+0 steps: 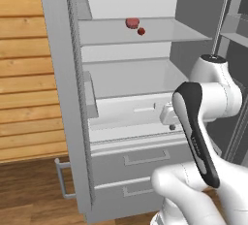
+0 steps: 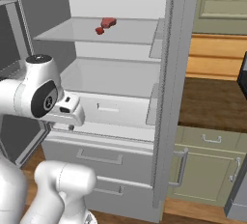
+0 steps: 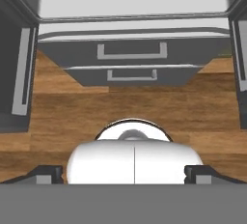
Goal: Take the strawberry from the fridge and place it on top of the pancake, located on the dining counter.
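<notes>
Hand view: my end effector (image 3: 123,172) points down at the floor before the fridge (image 3: 132,54) drawers, fingers spread wide, holding nothing. Farther up and back, the strawberry (image 1: 141,31) rests on an upper shelf (image 1: 160,34) just beside a second red lump (image 1: 132,23). Risk, as I judge it: rising from this low pose, my wrist could strike the shelf edge, or I could seize the wrong lump.

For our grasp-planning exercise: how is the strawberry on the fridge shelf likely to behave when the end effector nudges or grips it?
The strawberry looks small and rounded, so a nudge would probably roll it along the flat shelf. It sits well back from the shelf's front edge, so it might not drop off. Being so small, it is probably light.
</notes>
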